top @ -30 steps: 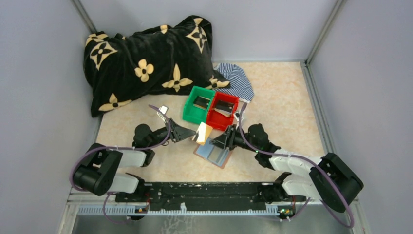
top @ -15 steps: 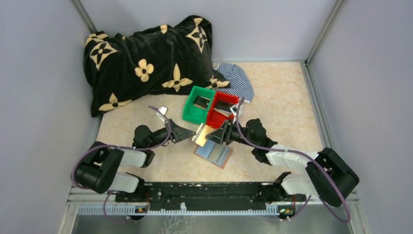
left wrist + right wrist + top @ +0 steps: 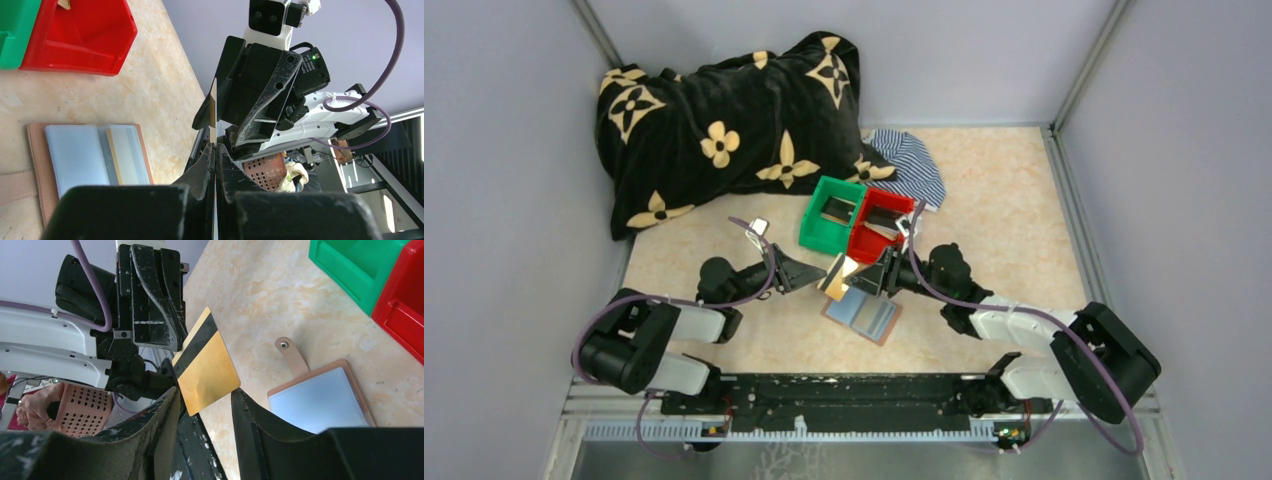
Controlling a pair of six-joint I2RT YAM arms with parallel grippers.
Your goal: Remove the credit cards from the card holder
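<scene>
Gold credit card (image 3: 836, 272) is held roughly flat in the air between the two arms, its face showing a dark stripe toward the right wrist camera. The left gripper (image 3: 817, 276) has its fingers pressed together on one end of this card, which rises straight out from between the tips in the left wrist view. The right gripper (image 3: 871, 281) faces it from the other side with its fingers apart, one on each side of the card's free end; whether either pad touches the card cannot be told. Just below and in front of them, the card holder (image 3: 864, 316) lies unfolded flat on the table (image 3: 1004, 220), blue-grey panels up, its strap lying flat on the table. Behind it stand a green bin (image 3: 815, 236) and a red bin (image 3: 865, 246), touching side by side. A black flower-patterned blanket (image 3: 724, 120) and a striped cloth (image 3: 914, 165) lie at the far edge.
</scene>
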